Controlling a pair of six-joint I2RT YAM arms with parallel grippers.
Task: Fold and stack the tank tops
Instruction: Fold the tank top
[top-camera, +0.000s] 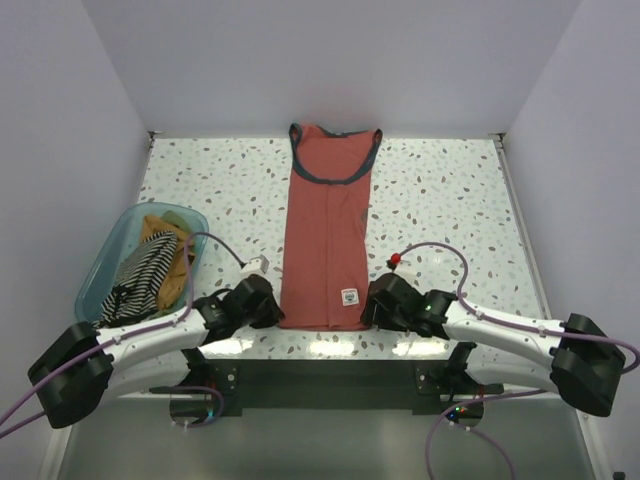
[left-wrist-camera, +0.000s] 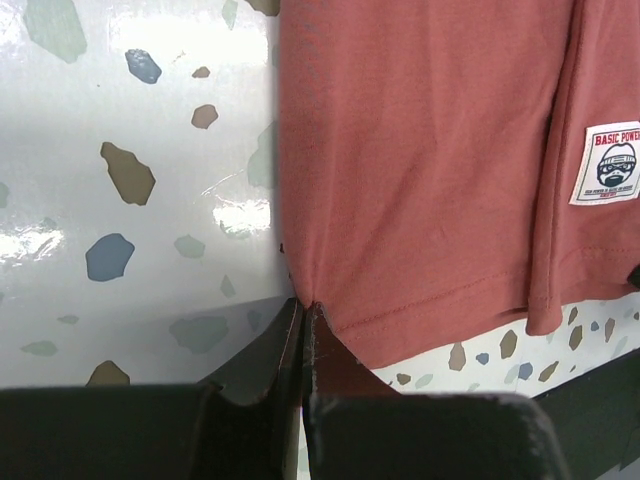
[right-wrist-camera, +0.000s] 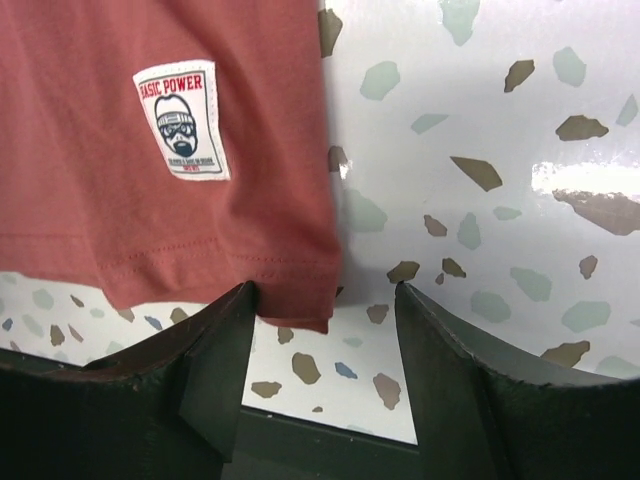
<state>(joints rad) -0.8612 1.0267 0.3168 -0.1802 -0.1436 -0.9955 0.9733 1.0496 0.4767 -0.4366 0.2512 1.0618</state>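
Note:
The rust-red tank top (top-camera: 325, 230) lies flat in the middle of the table as a long narrow strip, its navy-trimmed neck at the far end and its hem near me. My left gripper (top-camera: 272, 306) is at the hem's near left corner. In the left wrist view it (left-wrist-camera: 303, 308) is shut, pinching that corner of the red cloth (left-wrist-camera: 420, 180). My right gripper (top-camera: 372, 304) is open, and in the right wrist view it (right-wrist-camera: 322, 298) straddles the hem's right corner (right-wrist-camera: 300, 270). A striped tank top (top-camera: 145, 272) and a mustard-orange one (top-camera: 160, 232) lie in the bin.
The translucent teal bin (top-camera: 118, 224) stands at the left of the speckled table (top-camera: 450, 200). A white sewn label (top-camera: 349, 296) is near the hem. A white cable connector (top-camera: 255, 266) and a red one (top-camera: 397, 261) hang beside the top. The table's near edge is just below both grippers.

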